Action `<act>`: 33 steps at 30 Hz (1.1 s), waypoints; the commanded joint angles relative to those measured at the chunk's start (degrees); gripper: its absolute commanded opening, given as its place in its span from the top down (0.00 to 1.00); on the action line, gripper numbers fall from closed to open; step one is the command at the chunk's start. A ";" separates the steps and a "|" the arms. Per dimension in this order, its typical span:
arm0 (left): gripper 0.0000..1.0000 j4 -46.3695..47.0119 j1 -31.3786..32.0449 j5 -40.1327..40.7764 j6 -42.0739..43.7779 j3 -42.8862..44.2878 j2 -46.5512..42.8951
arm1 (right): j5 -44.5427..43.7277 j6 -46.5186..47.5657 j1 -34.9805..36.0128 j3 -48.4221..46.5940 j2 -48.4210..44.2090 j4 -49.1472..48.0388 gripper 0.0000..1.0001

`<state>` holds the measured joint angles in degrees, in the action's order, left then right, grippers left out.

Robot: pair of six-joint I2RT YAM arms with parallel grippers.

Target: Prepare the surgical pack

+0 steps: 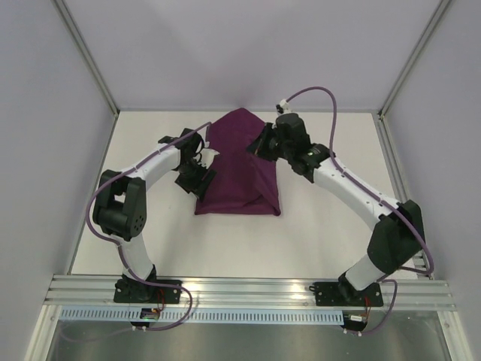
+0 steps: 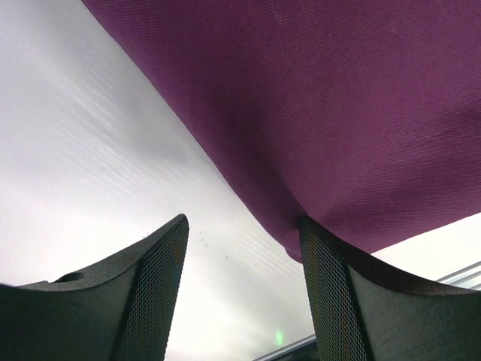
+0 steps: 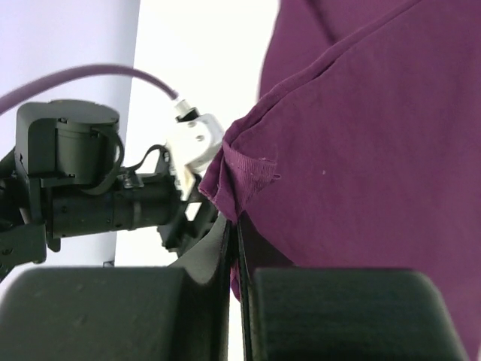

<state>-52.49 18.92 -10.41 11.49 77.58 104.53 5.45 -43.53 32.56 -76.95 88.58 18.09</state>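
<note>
Fabric sheet (image 1: 244, 188), deep purple, folded flat on the white table (image 1: 323, 226), long axis running from its straight near edge to the far flap. Left gripper (image 1: 197, 174) stands just beside the sheet's left border, jaws wide apart with nothing between them. In its wrist view one finger (image 2: 338, 301) touches the cloth's edge, so the sheet lies to this claw's right. Right gripper (image 1: 261, 145) is farther back at the right of the far flap, closed and pinching a hemmed fold of the sheet. The left arm is the nearer to the free left border — judged the next edge to take. No brand, label or writing is readable
</note>
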 commanded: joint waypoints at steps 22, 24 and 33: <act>0.26 -0.06 -5.47 -0.22 -0.76 2.84 -1.61 | 2.63 -12.29 14.99 -6.64 24.71 -17.30 1.00; 0.25 -1.20 -5.91 0.48 -0.76 3.19 -2.14 | 2.37 -11.58 14.99 -6.37 25.15 -17.12 1.00; 0.25 -3.15 -7.57 1.98 -1.90 4.95 -4.07 | 5.09 -10.17 14.99 -7.16 27.00 -19.48 0.99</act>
<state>-55.68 12.53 -8.82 10.68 80.25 103.44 6.76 -54.08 46.59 -83.11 114.63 3.49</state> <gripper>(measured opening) 0.752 0.018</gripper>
